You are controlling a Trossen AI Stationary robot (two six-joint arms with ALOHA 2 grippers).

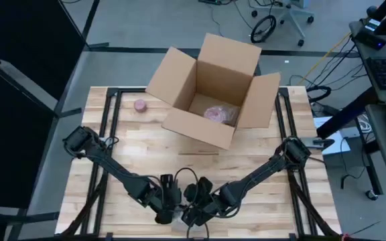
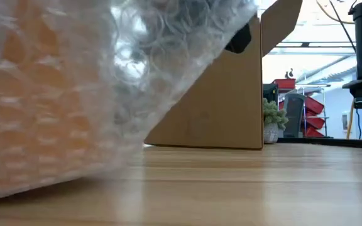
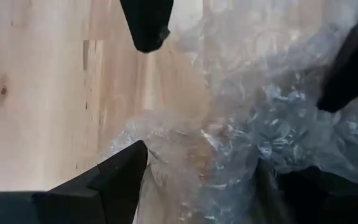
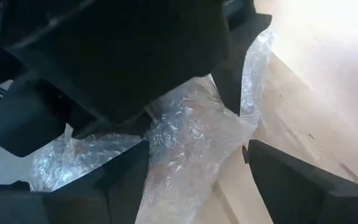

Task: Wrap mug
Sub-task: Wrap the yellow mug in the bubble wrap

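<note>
A crumpled bundle of clear bubble wrap (image 2: 55,94) lies on the wooden table (image 1: 260,201) at the middle of its near edge and fills the left of the low view. The mug is hidden. Only a tan-orange tint shows through the wrap. My left gripper (image 1: 168,209) and my right gripper (image 1: 196,209) meet over the bundle, almost touching each other. Both are open, each with the wrap (image 3: 229,149) (image 4: 191,143) between its spread fingers. My left gripper has the bundle's crumpled edge (image 3: 157,155) lying against the inner side of one finger (image 3: 120,177); the other finger (image 3: 145,22) stands beside the wrap, and I cannot tell whether it touches. My right gripper has a bunched column of wrap (image 4: 166,155) against one finger (image 4: 126,183). A thin gap shows at the other finger (image 4: 291,180). The wrap rests on the table.
An open cardboard box (image 1: 213,90) stands at the far middle of the table with a pink bubble-wrapped thing (image 1: 220,114) inside. A small pink round object (image 1: 140,105) lies to the box's left. Bare wood lies between the box and the grippers.
</note>
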